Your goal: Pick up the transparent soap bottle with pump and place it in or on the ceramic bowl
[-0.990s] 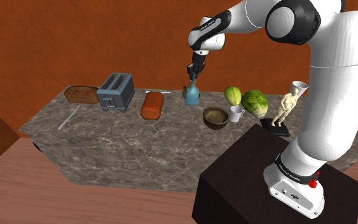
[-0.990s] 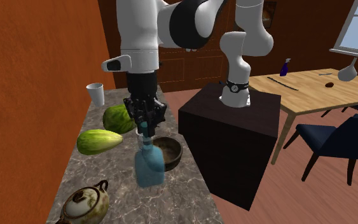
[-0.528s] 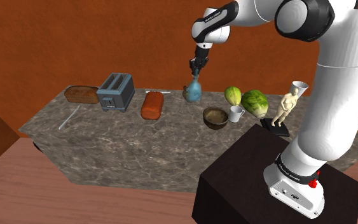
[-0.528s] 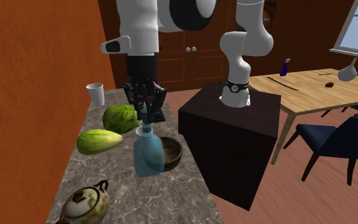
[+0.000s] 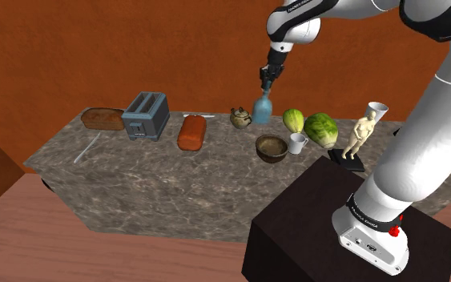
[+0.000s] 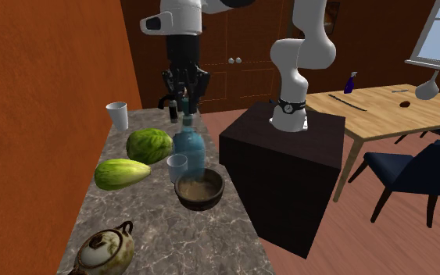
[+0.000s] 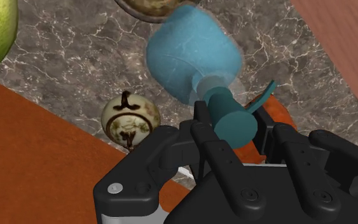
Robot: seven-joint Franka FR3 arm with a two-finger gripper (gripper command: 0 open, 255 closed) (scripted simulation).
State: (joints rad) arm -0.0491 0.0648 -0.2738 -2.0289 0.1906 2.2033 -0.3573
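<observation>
Hanging straight below the gripper (image 5: 267,80), the blue see-through soap bottle (image 5: 262,106) is pinched at its pump top between both fingers, off the marble counter (image 5: 135,172), between teapot (image 5: 240,118) and brown bowl (image 5: 271,149).

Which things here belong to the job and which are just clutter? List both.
Job: blue soap bottle, clasped in the pincer; brown bowl.
Lying about: toaster, teapot, mug, figurine.
</observation>
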